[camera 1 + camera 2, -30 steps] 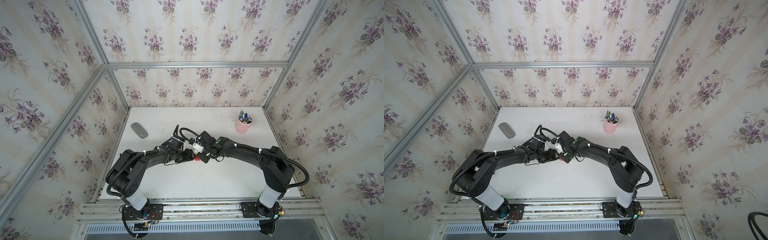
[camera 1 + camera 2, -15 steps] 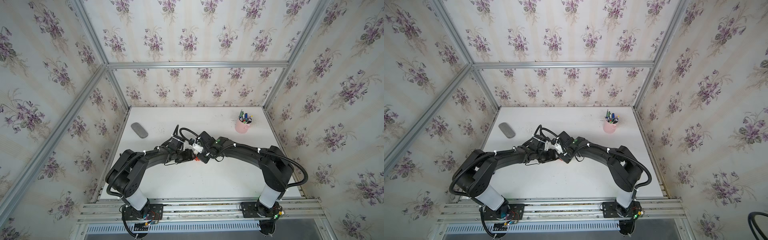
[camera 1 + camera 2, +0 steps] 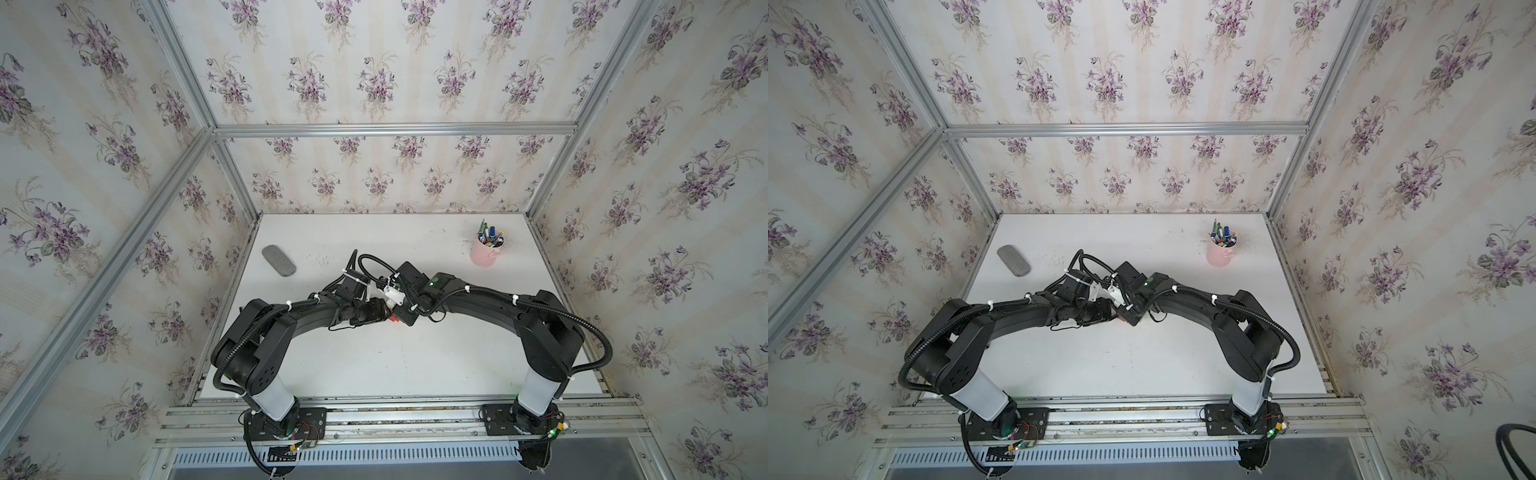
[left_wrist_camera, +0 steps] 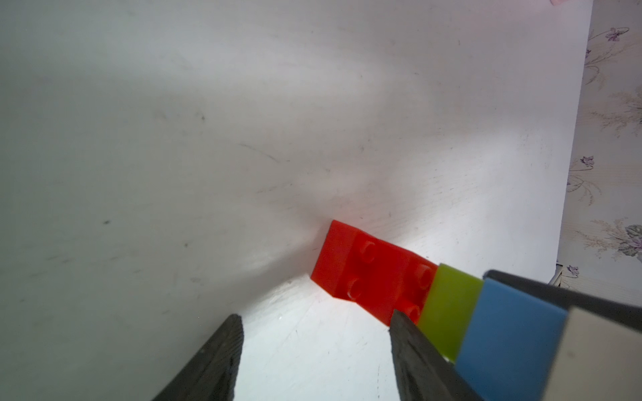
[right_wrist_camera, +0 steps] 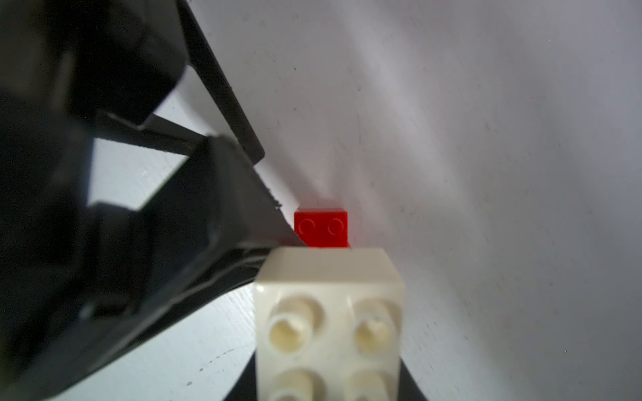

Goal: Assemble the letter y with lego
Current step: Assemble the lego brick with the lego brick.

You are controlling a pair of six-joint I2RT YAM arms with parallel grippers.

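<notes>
My right gripper [image 5: 330, 347] is shut on a joined lego stack, with the cream-white brick [image 5: 330, 323] filling the space between its jaws. In the left wrist view the stack reads lime-green brick [image 4: 448, 309], blue brick [image 4: 510, 333], then cream-white brick [image 4: 597, 357]. Its green end sits against a red brick [image 4: 368, 270] lying on the white table; whether they are joined I cannot tell. The red brick [image 5: 321, 227] also shows beyond the cream-white one, and as a red speck [image 3: 392, 319] in a top view. My left gripper [image 4: 316, 316] is open and empty, right beside the stack.
A pink pen cup [image 3: 484, 251] stands at the table's back right. A grey oblong object [image 3: 278, 260] lies at the back left. Both arms meet over the table's middle, wrists nearly touching. Papered walls close the table [image 3: 395, 365] on three sides.
</notes>
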